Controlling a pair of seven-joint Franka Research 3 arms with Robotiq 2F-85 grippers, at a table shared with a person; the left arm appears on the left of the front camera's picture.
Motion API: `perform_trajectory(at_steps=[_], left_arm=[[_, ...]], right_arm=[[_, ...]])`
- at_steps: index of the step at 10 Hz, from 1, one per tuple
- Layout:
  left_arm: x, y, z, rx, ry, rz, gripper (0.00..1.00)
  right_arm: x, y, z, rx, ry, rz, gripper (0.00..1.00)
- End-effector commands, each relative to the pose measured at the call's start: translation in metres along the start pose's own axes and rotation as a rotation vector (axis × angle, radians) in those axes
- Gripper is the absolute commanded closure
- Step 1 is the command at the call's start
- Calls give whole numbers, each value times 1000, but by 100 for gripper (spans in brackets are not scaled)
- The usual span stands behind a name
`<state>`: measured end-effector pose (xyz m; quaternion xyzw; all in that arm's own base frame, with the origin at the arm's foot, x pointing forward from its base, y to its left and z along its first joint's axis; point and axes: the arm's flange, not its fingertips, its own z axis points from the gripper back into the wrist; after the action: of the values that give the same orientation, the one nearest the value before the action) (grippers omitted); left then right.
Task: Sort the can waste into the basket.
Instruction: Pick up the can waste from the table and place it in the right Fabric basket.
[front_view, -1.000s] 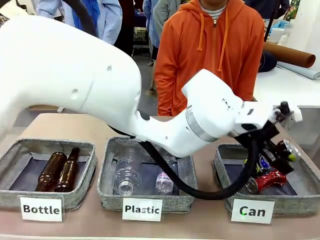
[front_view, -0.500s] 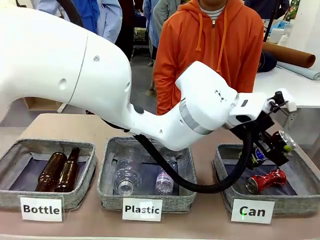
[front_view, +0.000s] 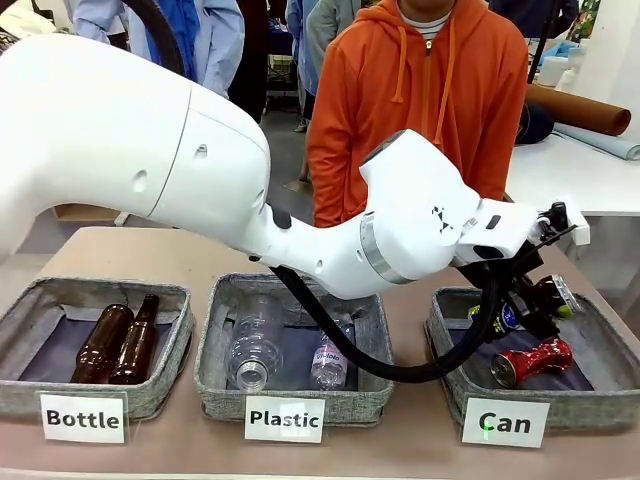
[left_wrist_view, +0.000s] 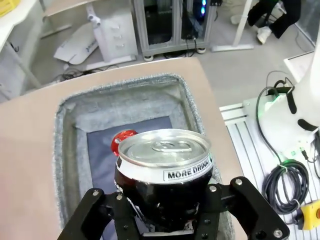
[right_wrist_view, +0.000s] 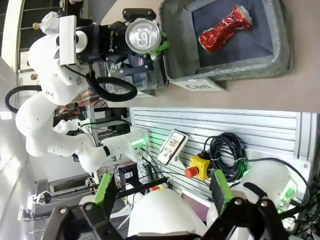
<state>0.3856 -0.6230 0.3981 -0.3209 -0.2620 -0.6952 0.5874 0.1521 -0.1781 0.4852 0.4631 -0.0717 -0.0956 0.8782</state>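
The white left arm reached across the table, its black two-finger gripper (front_view: 528, 305) pinching a black-blue metal drink can with a silver top (front_view: 545, 297) above the grey fabric basket labelled "Can" (front_view: 455, 375) at the robot's right end of the row. From the left wrist, the can (left_wrist_view: 164, 175) sat clamped between the gripper's jaws (left_wrist_view: 170, 212), its silver lid facing the camera and a white band of print around its rim, with the basket's grey wall (left_wrist_view: 70, 150) and dark lining below it. A shiny red crumpled metal can (front_view: 530, 362) lay on its side on that lining, its end just visible behind the held can from the wrist (left_wrist_view: 122, 140).

The right gripper (right_wrist_view: 162, 195) hung well apart from the table, its green-padded fingers (right_wrist_view: 103, 187) spread with nothing between them; its camera looked back at the left gripper (right_wrist_view: 145, 47), the held can (right_wrist_view: 143, 35) and the red can (right_wrist_view: 225, 27) inside the basket (right_wrist_view: 280, 45).

A person in an orange hooded top (front_view: 420, 110) stood at the far side. Two alike baskets held brown glass bottles (front_view: 118, 342) and clear plastic bottles (front_view: 258, 345).
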Motion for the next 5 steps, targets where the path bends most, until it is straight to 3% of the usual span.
perform_trajectory(at_steps=[1, 2, 3, 5], left_arm=[[6, -1, 3, 19, -22, 16, 0], [8, -2, 5, 17, -33, 13, 37], [9, -1, 8, 20, -40, 12, 0], [10, 1, 14, 28, -48, 16, 0]], right_arm=[[1, 0, 1, -4, -11, -12, 0], [1, 0, 1, -4, -11, -12, 0], [1, 0, 1, -4, -11, -12, 0], [1, 0, 1, -4, -11, -12, 0]])
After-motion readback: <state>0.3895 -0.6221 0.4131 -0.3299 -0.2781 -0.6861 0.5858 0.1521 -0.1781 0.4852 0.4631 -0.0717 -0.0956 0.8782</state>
